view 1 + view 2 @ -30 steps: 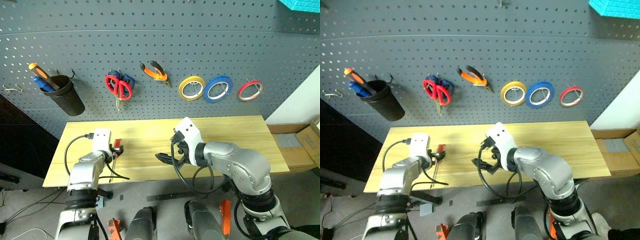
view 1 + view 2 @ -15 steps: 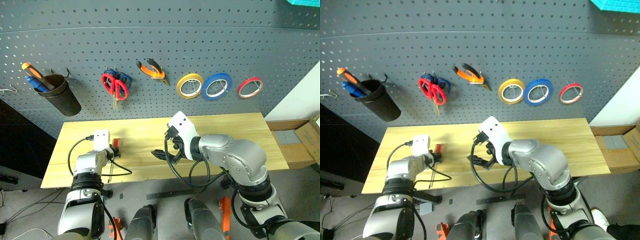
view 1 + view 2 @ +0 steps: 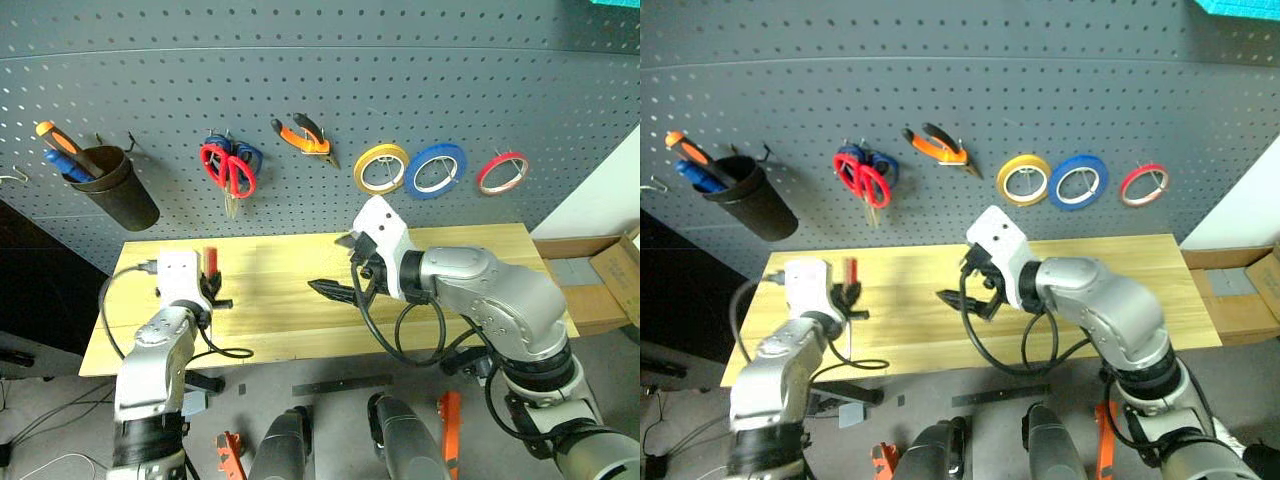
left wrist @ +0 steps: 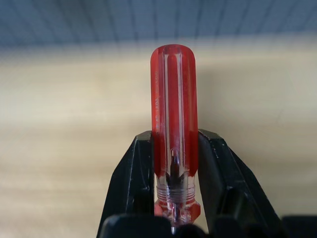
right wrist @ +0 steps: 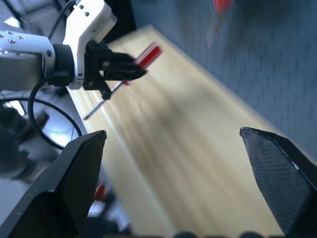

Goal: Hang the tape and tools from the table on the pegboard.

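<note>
Gripping the red-handled screwdriver (image 4: 173, 124) near the base of its handle, the left gripper (image 3: 210, 290) has both black fingers (image 4: 133, 183) pressed against the clear red plastic, handle end pointing away toward the pegboard (image 3: 320, 100). In the head views that puts the screwdriver at the left of the frame, raised above the left end of the table (image 3: 480, 250), its red handle standing up above the fingers. From the right wrist view the thin steel shaft pokes out below the grip, clear of the wood.

Over at centre frame, the right gripper (image 3: 335, 289) hangs above the middle of the tabletop with its jaws spread wide and nothing between them; its two dark fingertips (image 5: 74, 178) sit far apart in its own camera.

Up on the board, a row across the upper half of the frame: the thin red tape ring (image 3: 501, 172) at the far right, a blue roll (image 3: 434, 171) beside it, then a yellow roll (image 3: 381, 168). Left of those, the orange-and-black pliers (image 3: 305, 140) hang at an angle, and the red-handled scissors (image 3: 229, 168) hang over a blue-handled pair (image 3: 250, 158). At upper left a black cup (image 3: 118, 188) holds an orange-handled screwdriver (image 3: 62, 143). A cardboard box (image 3: 620, 275) shows at the right edge.
</note>
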